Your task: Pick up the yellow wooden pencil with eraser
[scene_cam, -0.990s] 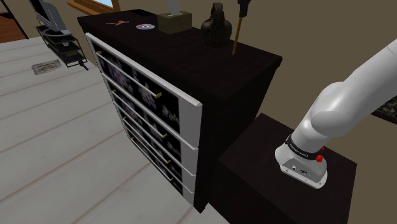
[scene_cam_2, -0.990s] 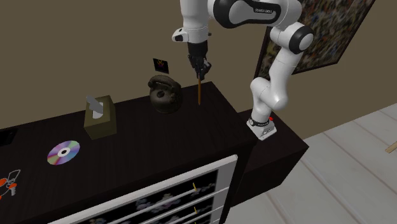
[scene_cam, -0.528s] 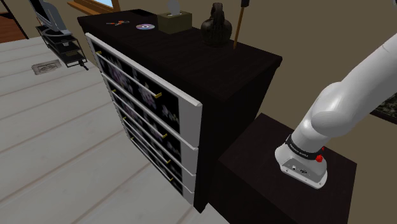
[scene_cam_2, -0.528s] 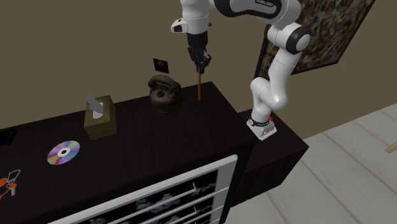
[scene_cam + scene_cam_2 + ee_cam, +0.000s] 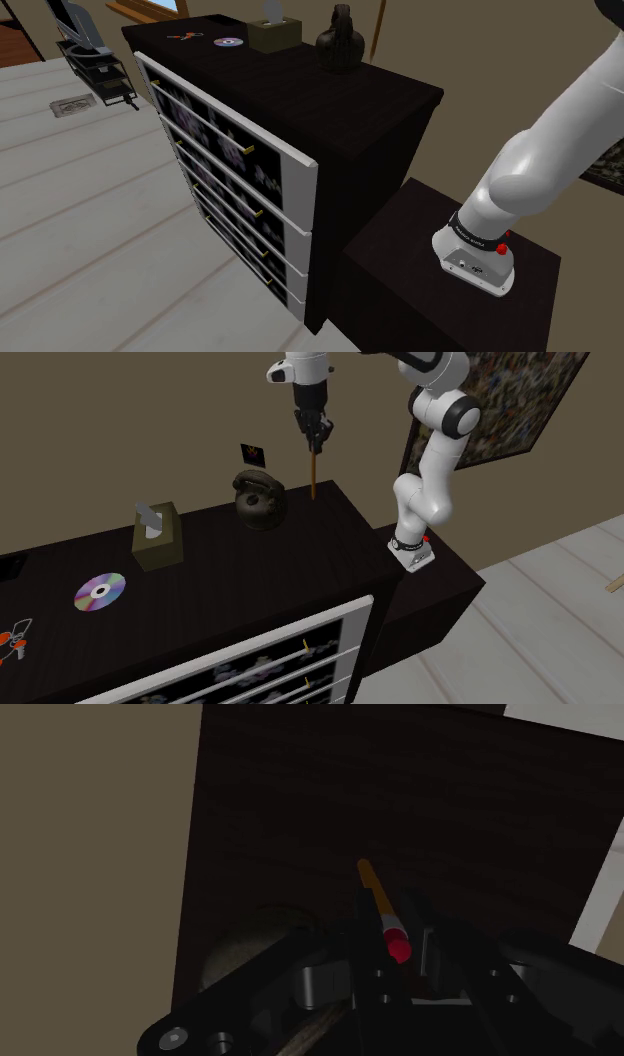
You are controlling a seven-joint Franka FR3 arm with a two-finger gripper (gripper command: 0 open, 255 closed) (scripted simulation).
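Orange-yellow, stiff and surely light, the pencil (image 5: 316, 474) hangs upright over the dresser (image 5: 220, 582), gripper (image 5: 318, 440) clamped just below its red eraser (image 5: 397, 945), a thin, probably slippery hold.

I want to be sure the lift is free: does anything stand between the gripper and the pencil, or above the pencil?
Nothing visible does. The gripper is shut on the pencil, which hangs upright, held near its eraser end. The kettlebell stands beside it on the dresser, apart from it. Nothing shows in the pencil's way upward.
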